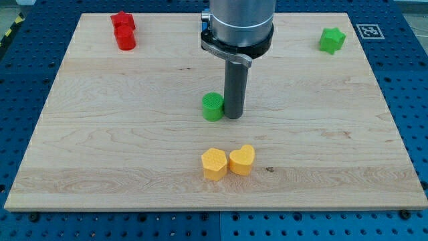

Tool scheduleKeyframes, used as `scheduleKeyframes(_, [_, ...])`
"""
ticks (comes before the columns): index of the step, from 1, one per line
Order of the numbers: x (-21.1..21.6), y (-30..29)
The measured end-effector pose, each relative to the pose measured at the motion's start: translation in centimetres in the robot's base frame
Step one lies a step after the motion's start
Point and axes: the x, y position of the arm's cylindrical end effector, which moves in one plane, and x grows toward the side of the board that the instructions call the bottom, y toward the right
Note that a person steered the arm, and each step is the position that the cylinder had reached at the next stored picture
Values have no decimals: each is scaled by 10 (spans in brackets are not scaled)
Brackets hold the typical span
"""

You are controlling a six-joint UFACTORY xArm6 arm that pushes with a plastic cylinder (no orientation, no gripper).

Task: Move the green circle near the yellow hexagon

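Observation:
A green circle block (212, 106) stands near the board's middle. My tip (233, 117) is down on the board right beside it, on its right side, touching or nearly touching. A yellow hexagon block (214, 164) sits below, toward the view's bottom, with a yellow heart block (242, 160) touching its right side. The green circle is a short way above the yellow hexagon, with bare wood between them.
Two red blocks (124, 31) stand together at the view's top left. A green star block (332, 40) stands at the top right. The wooden board (93, 134) lies on a blue perforated table. The arm's grey body (239, 23) hangs over the board's top middle.

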Motion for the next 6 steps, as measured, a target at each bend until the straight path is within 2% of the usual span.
scheduleKeyframes(1, [-57,-4])
scheduleKeyframes(2, [-47,-24])
scheduleKeyframes(3, [-4,-25])
scheduleKeyframes(6, [18,-26])
